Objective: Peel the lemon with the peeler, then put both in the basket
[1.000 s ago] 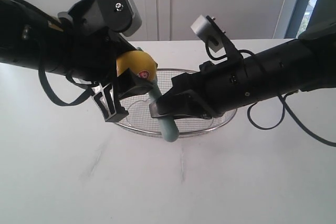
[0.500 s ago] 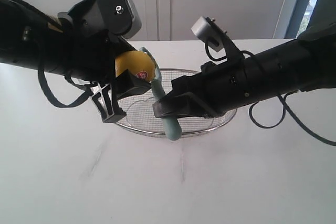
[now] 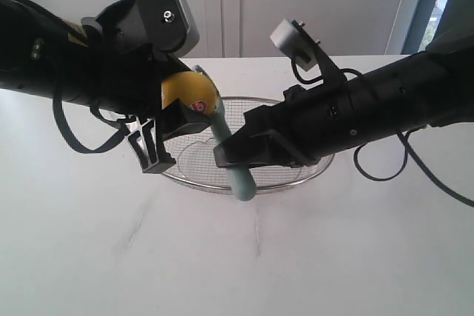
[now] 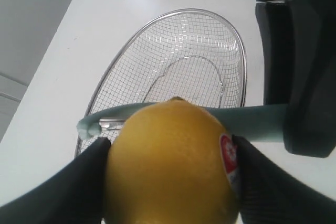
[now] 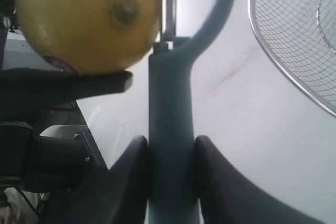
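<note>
My left gripper [image 3: 167, 120] is shut on the yellow lemon [image 3: 188, 92], held in the air over the near left rim of the wire basket [image 3: 304, 172]; its red-and-white sticker [image 3: 198, 105] faces the camera. In the left wrist view the lemon [image 4: 170, 163] fills the space between the black fingers [image 4: 265, 187]. My right gripper [image 3: 235, 149] is shut on the teal handle of the peeler [image 3: 237, 175], which stands nearly upright. Its blade head [image 5: 169, 9] lies against the lemon's side [image 5: 86, 19]. The handle [image 5: 170, 129] is clamped between both right fingers [image 5: 220, 182].
The basket [image 4: 178, 66] sits on a white table [image 3: 296, 257] with nothing in it. A white wall and cabinet doors [image 3: 237, 5] stand behind the table; a window frame [image 3: 426, 1] is at the far right.
The peeler has shifted slightly along the lemon's side, its lower end swinging a little to the right. The left gripper and lemon stay almost still.
</note>
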Available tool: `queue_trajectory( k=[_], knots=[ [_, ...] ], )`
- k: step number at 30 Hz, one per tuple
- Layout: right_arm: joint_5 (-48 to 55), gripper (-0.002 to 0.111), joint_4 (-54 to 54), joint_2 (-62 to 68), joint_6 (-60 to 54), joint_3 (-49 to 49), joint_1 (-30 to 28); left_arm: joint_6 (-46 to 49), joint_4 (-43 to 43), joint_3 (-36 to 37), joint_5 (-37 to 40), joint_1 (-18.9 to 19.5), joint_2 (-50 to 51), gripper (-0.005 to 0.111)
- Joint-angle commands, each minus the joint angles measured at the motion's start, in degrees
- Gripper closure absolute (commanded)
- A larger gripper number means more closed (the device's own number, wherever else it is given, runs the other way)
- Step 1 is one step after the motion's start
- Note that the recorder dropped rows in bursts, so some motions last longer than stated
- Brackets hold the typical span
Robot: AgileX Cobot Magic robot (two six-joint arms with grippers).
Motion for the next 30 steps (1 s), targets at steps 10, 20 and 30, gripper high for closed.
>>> queue_trajectory(
  k=[10,20,30],
  knots=[
    [-1.16,0.108,-1.43,-4.17,2.07,0.21,-1.94,-0.40,-0.32,0.05,0.18,-0.41,-0.29,0.107],
    [1.48,0.108,-3.59,-6.63,3.58,0.21,-5.88,-0.40,-0.32,0.05,0.18,-0.41,-0.29,0.107],
    [3.34,0.108,-7.95,-16.38,5.53,0.21,-12.55,-0.40,-0.21,0.05,0.35,-0.41,-0.29,0.107]
  ],
)
